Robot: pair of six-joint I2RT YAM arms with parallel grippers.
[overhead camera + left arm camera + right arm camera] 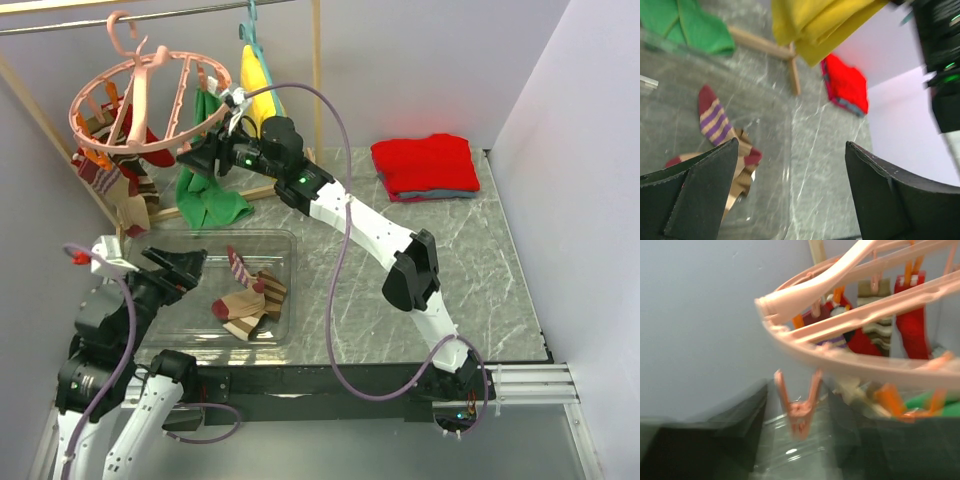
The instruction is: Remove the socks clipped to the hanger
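Note:
The pink ring hanger (140, 100) hangs from a rail at the top left. Several socks (108, 180) are still clipped under its left side, among them a red one (912, 325) and a brown-striped one (877, 315). Other socks (245, 295) lie in the clear bin, including a beige one with purple stripes (715, 120). My right gripper (200, 155) is open at the hanger's right rim (840, 315); its blurred fingers stand on either side of an empty pink clip (799, 410) without holding it. My left gripper (185, 265) is open and empty over the bin's left part, as its wrist view (790, 190) also shows.
The clear plastic bin (290, 250) sits on the marble table. A green cloth (205, 195) and a yellow garment (258, 80) hang behind the right gripper. A folded red cloth (425, 165) lies at the back right. A wooden frame post (316, 70) stands behind.

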